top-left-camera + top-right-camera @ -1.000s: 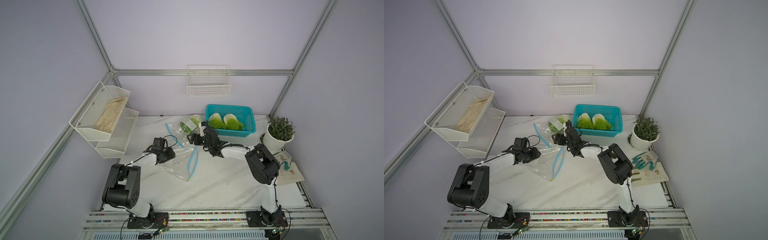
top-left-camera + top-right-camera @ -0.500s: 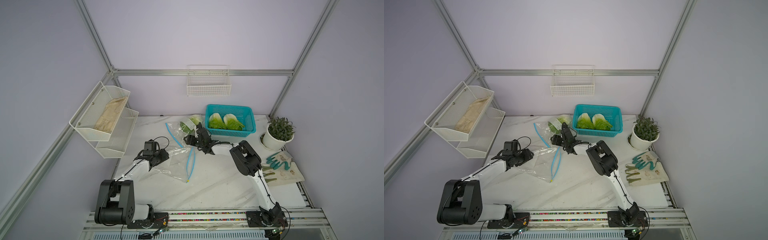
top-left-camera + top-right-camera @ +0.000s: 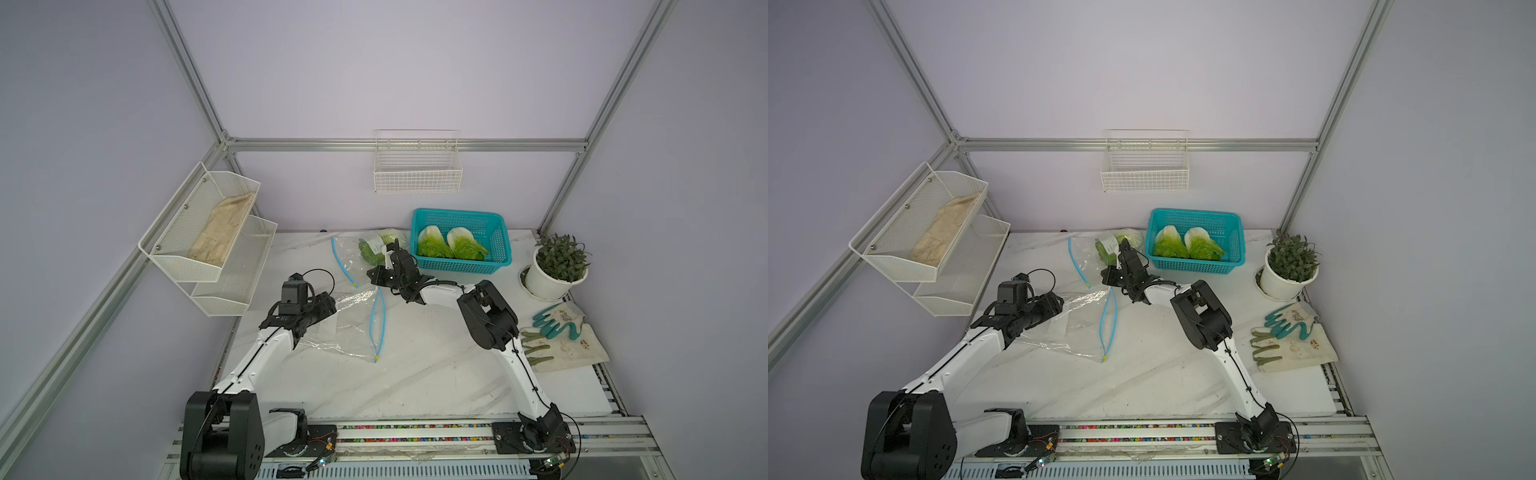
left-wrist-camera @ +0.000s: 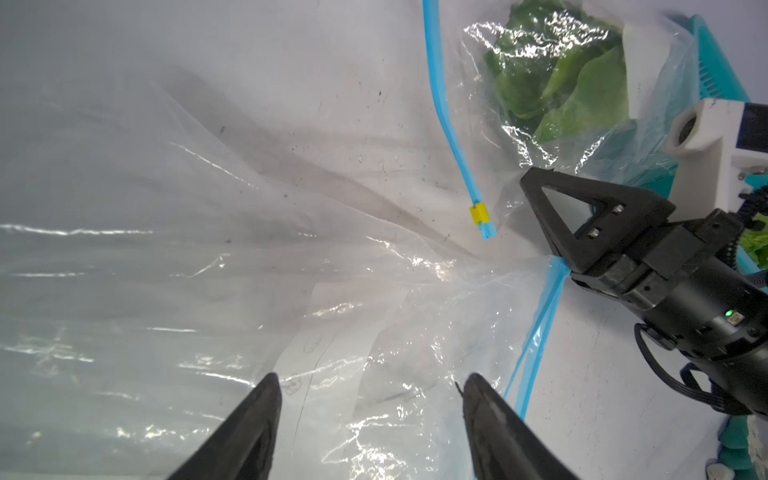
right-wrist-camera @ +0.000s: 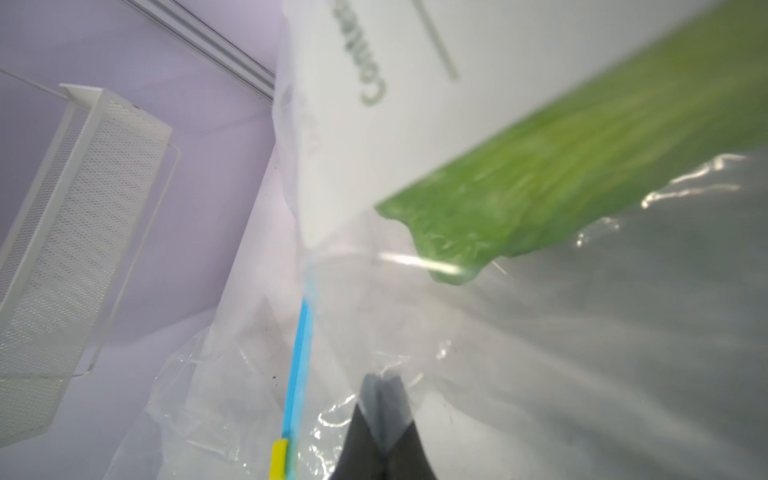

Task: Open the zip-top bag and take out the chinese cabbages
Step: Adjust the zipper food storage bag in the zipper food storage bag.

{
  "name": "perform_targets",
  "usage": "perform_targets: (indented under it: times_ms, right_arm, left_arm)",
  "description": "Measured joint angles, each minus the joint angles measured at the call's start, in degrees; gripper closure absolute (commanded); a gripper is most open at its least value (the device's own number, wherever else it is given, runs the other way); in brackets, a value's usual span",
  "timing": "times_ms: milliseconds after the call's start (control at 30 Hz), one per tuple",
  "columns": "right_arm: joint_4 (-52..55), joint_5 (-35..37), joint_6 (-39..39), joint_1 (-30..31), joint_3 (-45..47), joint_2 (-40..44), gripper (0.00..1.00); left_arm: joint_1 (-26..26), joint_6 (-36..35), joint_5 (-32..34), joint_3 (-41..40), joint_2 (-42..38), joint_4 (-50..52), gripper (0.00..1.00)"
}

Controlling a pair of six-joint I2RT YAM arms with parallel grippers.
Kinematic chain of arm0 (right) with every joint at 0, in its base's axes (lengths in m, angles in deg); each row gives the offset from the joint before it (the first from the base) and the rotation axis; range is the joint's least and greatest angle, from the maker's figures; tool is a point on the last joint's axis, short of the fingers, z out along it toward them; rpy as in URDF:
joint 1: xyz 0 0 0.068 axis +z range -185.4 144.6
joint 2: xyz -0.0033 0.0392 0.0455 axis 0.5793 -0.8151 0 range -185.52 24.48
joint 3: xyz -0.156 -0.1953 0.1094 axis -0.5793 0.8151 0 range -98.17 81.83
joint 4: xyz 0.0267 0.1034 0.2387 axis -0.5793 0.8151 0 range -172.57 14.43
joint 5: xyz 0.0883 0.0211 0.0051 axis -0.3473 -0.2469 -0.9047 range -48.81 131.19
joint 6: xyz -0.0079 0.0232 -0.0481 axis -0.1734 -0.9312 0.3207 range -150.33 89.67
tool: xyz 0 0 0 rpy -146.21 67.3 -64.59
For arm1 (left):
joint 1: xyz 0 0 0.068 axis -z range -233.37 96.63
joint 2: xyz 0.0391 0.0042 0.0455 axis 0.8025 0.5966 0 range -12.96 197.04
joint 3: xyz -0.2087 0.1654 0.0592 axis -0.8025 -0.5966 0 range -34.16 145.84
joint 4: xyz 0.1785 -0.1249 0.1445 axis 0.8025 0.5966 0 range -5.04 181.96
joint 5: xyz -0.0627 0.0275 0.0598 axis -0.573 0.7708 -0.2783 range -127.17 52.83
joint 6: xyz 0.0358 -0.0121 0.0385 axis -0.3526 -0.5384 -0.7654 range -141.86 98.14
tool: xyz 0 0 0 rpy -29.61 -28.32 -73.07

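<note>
Glossy crinkled clear-plastic bag (image 4: pixel 208 270), smooth marble-look tabletop (image 3: pixel 436 365)

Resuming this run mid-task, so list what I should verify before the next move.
1. Right gripper shut against the film of the cabbage bag: ok; whether it has a firm pinch, cannot tell.
2. Left gripper open above the flat empty bag: ok.
3. Last cabbage out of its bag: not ok, it lies inside.
4. Cabbage bag's blue zip open: cannot tell; the yellow slider sits at one end.
5. Two cabbages in the teal basket: ok.
</note>
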Motion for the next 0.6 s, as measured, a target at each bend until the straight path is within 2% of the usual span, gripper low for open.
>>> perform_targets:
  times_ms: [267,400,600]
  right_arm:
    - [-3.0,-1.6,0.9,-0.4,8.3,15.1,1.0]
    - [-4.8,-2.0,1.5,-1.2,11.2,20.7,1.0]
    - [-6.1,-2.6,0.9,-3.5,12.2,20.7,1.0]
  left_arm:
    - [0.2,-4.8,2.6,0.2,-7.6,-1.7,0.08]
    - [1.5,-8.1,2.7,1.3,-7.8,-4.0,0.07]
    - [4.6,-9.8,1.5,3.0,-5.3,-7.1,0.06]
